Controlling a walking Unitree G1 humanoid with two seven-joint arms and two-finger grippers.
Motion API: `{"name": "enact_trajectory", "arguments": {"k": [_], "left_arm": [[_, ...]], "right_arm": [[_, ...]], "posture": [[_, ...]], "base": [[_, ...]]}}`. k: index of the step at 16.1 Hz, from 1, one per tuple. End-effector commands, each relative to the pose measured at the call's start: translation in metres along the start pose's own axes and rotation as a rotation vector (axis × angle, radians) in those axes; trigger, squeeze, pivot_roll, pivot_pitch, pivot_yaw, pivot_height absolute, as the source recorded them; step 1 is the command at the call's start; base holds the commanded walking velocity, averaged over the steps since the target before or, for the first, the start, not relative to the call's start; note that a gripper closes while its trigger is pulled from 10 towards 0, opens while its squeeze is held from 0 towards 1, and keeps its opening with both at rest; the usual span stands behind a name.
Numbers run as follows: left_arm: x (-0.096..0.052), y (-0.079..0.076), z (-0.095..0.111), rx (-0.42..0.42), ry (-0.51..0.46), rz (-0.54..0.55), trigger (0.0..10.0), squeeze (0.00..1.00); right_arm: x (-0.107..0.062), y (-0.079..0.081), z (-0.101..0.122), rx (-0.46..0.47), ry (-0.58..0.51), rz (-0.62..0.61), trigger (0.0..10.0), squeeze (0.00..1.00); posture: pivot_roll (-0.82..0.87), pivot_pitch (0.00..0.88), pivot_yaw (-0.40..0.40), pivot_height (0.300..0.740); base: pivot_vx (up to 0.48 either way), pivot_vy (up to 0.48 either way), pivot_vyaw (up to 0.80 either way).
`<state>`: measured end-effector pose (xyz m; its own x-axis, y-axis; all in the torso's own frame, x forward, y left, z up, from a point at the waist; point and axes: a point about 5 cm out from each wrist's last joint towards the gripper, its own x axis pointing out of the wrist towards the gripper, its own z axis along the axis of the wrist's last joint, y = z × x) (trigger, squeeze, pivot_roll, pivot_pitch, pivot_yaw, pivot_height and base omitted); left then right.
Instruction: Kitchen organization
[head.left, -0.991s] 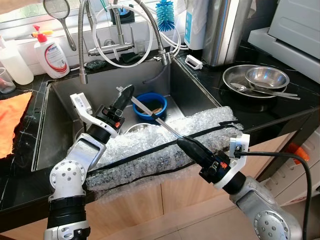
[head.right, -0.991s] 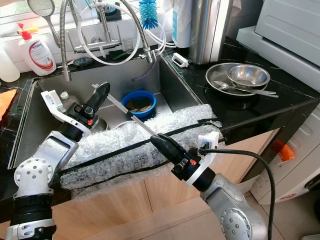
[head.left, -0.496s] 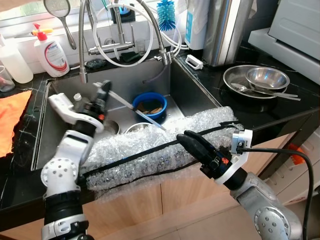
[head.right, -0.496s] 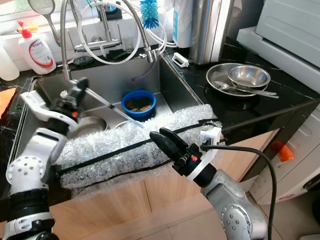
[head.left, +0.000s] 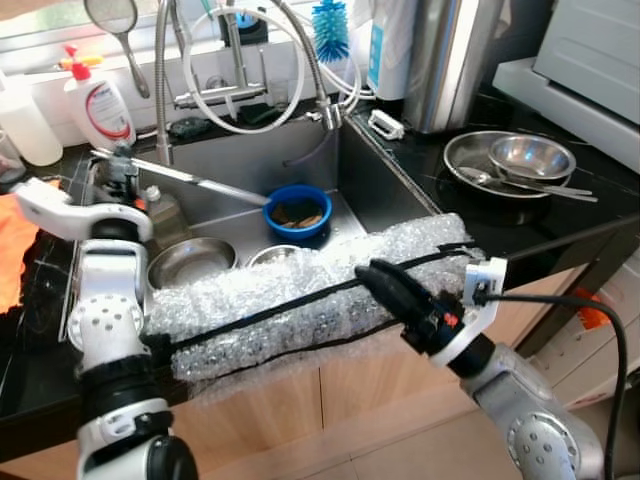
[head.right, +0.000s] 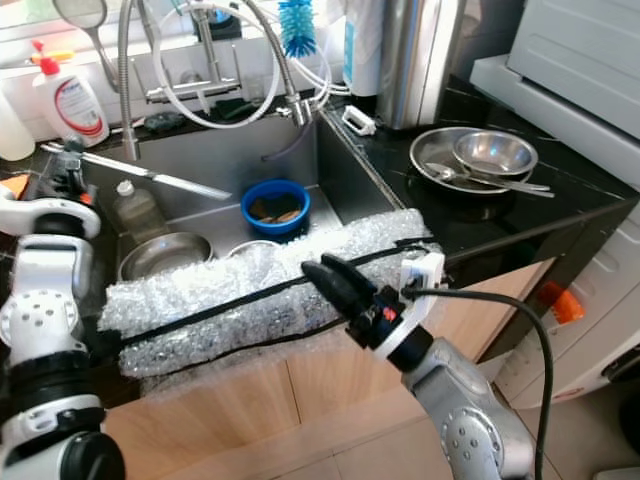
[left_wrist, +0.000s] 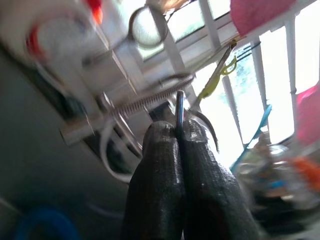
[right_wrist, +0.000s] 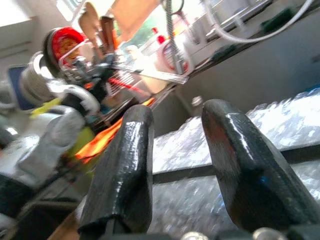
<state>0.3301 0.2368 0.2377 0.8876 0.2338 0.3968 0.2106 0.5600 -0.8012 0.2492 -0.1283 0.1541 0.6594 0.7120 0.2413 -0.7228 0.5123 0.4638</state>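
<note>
My left claw (head.left: 118, 168) is up at the sink's left edge, fingers (left_wrist: 165, 175) pressed together on the handle end of a long metal utensil (head.left: 205, 183); its far end sticks out over the sink (head.left: 310, 165) toward the blue bowl (head.left: 298, 211). Grip is right at the tip, so the long lever could twist or slip out and drop onto the steel bowls (head.left: 190, 262) below, or clip the faucet hose (head.left: 162, 80) if I swing left. Bubble wrap (head.left: 300, 300) covers the sink's front edge. My right claw (head.left: 385, 288) hovers above it, spread and empty. Tabletop (head.left: 560, 225) right holds a tray of steelware (head.left: 510, 165).
</note>
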Motion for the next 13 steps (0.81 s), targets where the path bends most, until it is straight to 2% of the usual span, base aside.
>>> {"name": "enact_trajectory", "arguments": {"k": [1,2,3,5,6,7,8,10,13], "left_arm": [[0.004,-0.014,0.005,0.094,-0.029,-0.053,10.0,0.0],[0.004,-0.012,0.002,0.237,-0.031,-0.047,10.0,0.0],[0.003,-0.01,0.001,0.289,-0.03,-0.043,10.0,0.0],[-0.001,-0.007,-0.01,0.556,0.009,-0.091,10.0,0.0],[-0.004,-0.005,-0.019,0.693,0.041,-0.123,10.0,0.0],[-0.008,-0.002,-0.025,0.775,0.066,-0.148,10.0,0.0],[-0.012,0.002,-0.031,0.809,0.09,-0.152,10.0,0.0],[-0.022,0.01,-0.044,1.023,0.139,-0.226,10.0,0.0],[-0.027,0.023,-0.047,1.095,0.168,-0.222,10.0,0.0]], "right_arm": [[0.004,0.001,0.006,-0.038,-0.016,-0.013,10.0,0.0],[0.009,-0.003,0.011,-0.1,-0.017,-0.078,10.0,0.0],[0.01,-0.002,0.013,-0.118,-0.027,-0.091,10.0,0.0],[0.017,-0.004,0.029,-0.278,-0.069,-0.209,10.0,0.0],[0.02,-0.007,0.038,-0.389,-0.099,-0.301,10.0,0.0],[0.022,-0.008,0.042,-0.461,-0.117,-0.354,10.0,0.0],[0.023,-0.01,0.045,-0.526,-0.139,-0.42,10.0,0.0],[0.021,-0.016,0.048,-0.569,-0.186,-0.523,10.0,0.0],[0.015,-0.025,0.046,-0.608,-0.19,-0.611,10.0,0.0]], "posture": [[-0.16,0.0,0.077,0.74],[-0.16,0.0,0.081,0.74],[-0.16,0.0,0.084,0.74],[-0.17,0.0,0.085,0.74],[-0.17,0.0,0.091,0.74],[-0.17,0.0,0.094,0.74],[-0.18,0.0,0.098,0.74],[-0.17,0.0,0.1,0.74],[-0.17,0.0,0.108,0.74]], "base": [[0.0,0.0,0.0],[0.0,0.0,0.0],[0.0,0.0,0.0],[0.0,0.0,0.0],[0.0,0.0,0.0],[0.0,0.0,0.0],[0.0,0.0,0.0],[0.0,0.0,0.0],[0.0,0.0,0.0]]}}
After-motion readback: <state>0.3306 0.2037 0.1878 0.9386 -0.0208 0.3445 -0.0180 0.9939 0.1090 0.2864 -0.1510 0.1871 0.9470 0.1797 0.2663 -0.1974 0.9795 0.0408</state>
